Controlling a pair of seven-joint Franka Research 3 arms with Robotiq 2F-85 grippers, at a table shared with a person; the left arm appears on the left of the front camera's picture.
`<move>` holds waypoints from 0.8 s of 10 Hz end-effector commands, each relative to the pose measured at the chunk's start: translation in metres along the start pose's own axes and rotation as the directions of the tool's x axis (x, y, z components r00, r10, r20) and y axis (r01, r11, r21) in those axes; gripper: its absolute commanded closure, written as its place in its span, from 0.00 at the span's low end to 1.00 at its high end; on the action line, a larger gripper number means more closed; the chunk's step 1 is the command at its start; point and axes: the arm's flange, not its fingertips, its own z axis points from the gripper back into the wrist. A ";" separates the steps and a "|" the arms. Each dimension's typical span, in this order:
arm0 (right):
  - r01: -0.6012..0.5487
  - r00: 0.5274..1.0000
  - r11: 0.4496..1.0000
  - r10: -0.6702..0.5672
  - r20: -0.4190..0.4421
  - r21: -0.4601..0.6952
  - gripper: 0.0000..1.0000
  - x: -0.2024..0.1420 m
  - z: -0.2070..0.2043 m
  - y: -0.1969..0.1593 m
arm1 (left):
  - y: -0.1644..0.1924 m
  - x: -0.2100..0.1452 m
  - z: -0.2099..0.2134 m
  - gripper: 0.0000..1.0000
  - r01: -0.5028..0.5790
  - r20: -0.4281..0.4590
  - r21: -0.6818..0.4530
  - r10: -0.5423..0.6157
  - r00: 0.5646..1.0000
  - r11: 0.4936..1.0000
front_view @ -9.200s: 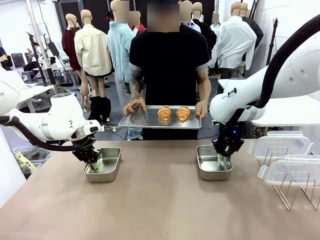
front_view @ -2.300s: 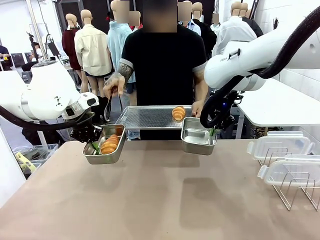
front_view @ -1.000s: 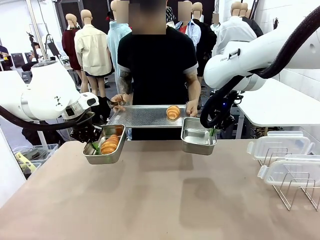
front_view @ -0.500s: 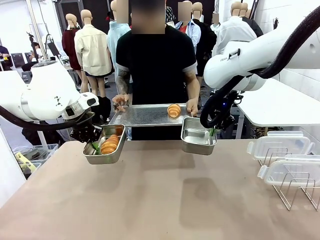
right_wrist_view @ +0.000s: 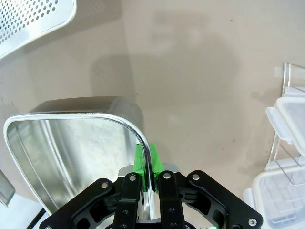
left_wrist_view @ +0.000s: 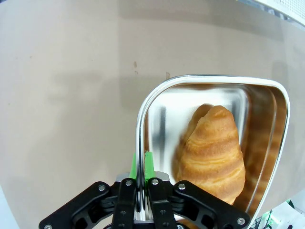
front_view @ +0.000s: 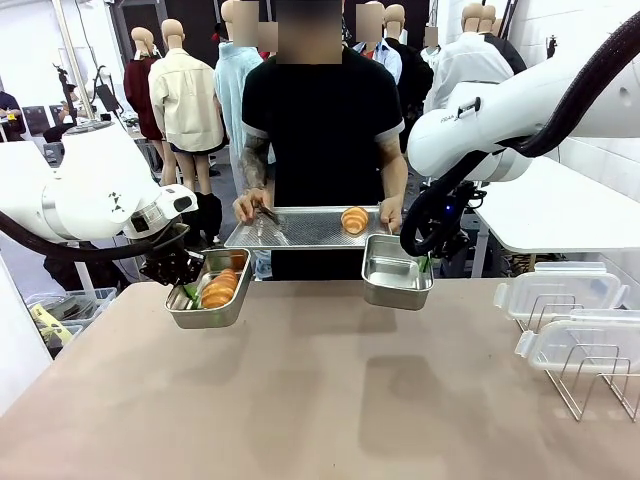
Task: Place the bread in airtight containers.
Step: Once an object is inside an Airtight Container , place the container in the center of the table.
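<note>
Front view: at mid-left a tin (front_view: 205, 319) bearing one croissant (front_view: 219, 289) is rim-clamped by the left gripper (front_view: 187, 293). The empty tin (front_view: 392, 295), centre-right, is likewise clamped by the right gripper (front_view: 425, 264), both raised for loading. Another croissant (front_view: 354, 219) lies on the tray (front_view: 300, 229), centre.

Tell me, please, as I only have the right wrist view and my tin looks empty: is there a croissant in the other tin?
Observer: Yes. The left gripper is shut on the rim of the left tin, and one croissant lies inside it.
Operator: Thank you. Is any bread left to load?
Observer: A second croissant sits on the perforated tray, at the end nearest the right tin.
Operator: Who is holding that tray?
Observer: A person across the table holds it by both ends.
</note>
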 end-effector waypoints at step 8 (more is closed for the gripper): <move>-0.013 1.000 1.000 0.013 0.012 0.002 1.00 -0.003 0.002 -0.001 | 0.057 -0.003 -0.071 1.00 -0.045 -0.067 0.100 0.052 0.996 0.994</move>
